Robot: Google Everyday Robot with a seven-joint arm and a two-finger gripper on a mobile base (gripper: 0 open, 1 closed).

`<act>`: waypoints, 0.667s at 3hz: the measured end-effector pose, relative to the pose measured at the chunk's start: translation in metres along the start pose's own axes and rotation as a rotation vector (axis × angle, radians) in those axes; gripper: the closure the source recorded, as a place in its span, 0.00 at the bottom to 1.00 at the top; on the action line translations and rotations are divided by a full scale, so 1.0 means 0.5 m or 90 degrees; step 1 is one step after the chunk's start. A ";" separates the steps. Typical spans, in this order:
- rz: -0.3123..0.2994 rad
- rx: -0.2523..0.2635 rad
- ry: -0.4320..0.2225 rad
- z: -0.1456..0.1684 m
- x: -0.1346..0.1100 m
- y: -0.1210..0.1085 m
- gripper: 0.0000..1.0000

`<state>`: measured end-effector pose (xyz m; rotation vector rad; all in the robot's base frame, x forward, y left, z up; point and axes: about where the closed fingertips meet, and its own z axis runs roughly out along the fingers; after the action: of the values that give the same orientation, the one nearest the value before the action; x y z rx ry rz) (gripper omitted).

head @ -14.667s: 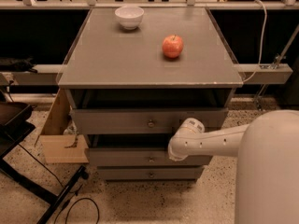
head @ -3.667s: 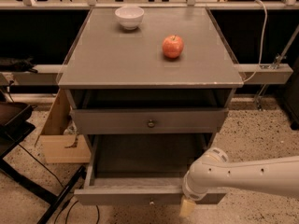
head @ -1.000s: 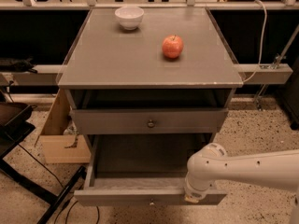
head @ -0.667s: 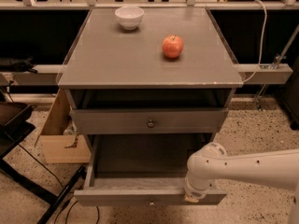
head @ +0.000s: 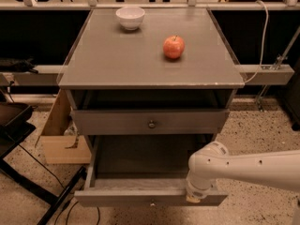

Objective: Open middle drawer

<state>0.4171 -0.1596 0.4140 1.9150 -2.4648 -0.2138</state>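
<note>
The middle drawer point(head: 122, 197) of the grey cabinet point(head: 117, 60) stands pulled far out toward me, its flat grey front low in the view and its inside bare. Its small knob point(head: 151, 203) just shows at the front's lower edge. My gripper point(head: 194, 197) is at the end of the white arm point(head: 253, 168), which comes in from the right. It sits at the drawer front's upper edge, right of the knob. The top drawer point(head: 108, 122) with its round knob point(head: 151, 124) is partly open. The lowest drawer is hidden under the open one.
A white bowl point(head: 130, 17) and a red apple point(head: 174, 47) rest on the cabinet top. A cardboard box point(head: 58, 135) stands at the cabinet's left. Black stand legs and cables point(head: 33, 189) lie on the speckled floor at the lower left.
The middle drawer was only slightly open in the earliest frame and now stands pulled out. Over the last second the arm and drawer have not visibly moved.
</note>
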 end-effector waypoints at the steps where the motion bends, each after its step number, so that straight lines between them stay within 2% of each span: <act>1: 0.000 0.000 0.000 -0.001 0.000 -0.007 1.00; 2: -0.003 -0.006 0.001 -0.006 0.002 -0.004 1.00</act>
<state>0.4191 -0.1615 0.4168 1.9173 -2.4538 -0.2231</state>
